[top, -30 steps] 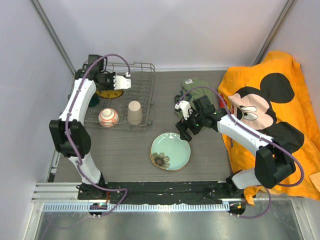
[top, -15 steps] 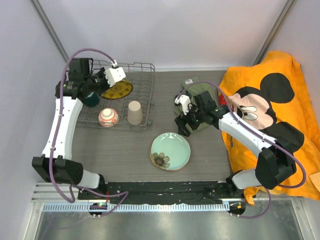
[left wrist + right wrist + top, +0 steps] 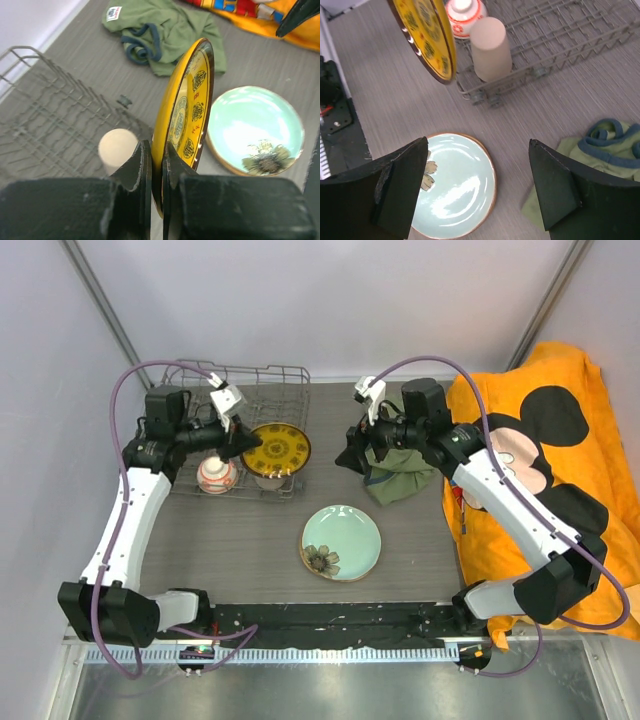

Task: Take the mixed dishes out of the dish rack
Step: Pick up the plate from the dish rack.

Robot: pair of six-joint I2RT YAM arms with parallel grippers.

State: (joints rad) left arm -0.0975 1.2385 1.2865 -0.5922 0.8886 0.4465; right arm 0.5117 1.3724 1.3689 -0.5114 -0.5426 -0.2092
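My left gripper (image 3: 243, 445) is shut on the rim of the small yellow patterned plate (image 3: 279, 448) and holds it above the near right corner of the dish rack (image 3: 285, 390). In the left wrist view the jaws (image 3: 156, 165) pinch the plate (image 3: 186, 110). The beige cup (image 3: 491, 47) stands upside down in the rack, next to the red-and-white bowl (image 3: 216, 474). The pale green plate (image 3: 341, 540) with a flower motif lies on the table. My right gripper (image 3: 352, 455) is open and empty, high above the table. The dark green mug is hidden.
The olive-green garment (image 3: 402, 468) lies right of the rack, under my right arm. A big orange Mickey Mouse cloth (image 3: 545, 455) covers the table's right side. Grey walls close the left and the back.
My left gripper has lifted the yellow plate out of the rack's back part and carried it right and nearer. My right arm has risen and pulled back from the green plate.
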